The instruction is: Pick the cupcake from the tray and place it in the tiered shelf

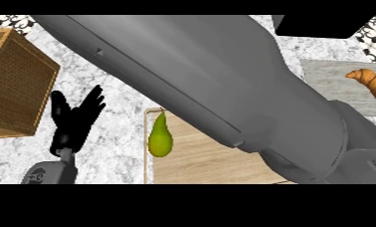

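Landmark: wooden tray (198, 164), low centre of head view.

Nearest, left of tray: left hand (73, 116), fingers straight and up, holding nothing, resting over marble counter (117, 121). No sign of reaching.

On tray's left edge: green pear (160, 135), upright, long axis running away from viewer, stem end far. Not the task's thing.

Over tray, crossing from lower right to upper left: right forearm (220, 81), huge in view, hiding most of tray and centre of scene. Right hand itself not visible; open or closed cannot be told, nor whether anything is held.

Cupcake: not visible anywhere. Could be under the forearm or in the hidden hand; cannot tell which.

Left of tray, farther: brown wicker-look box (22, 91), likely the tiered shelf, at left edge.

Right of tray, farther: grey mat (330, 81) with croissant (366, 79) at right edge.

Key relation: shelf lies to the far left, forearm already angled that way. Judged from that, right arm is the working one, left hand nearer the shelf but idle. Stage uncertain with cupcake hidden.
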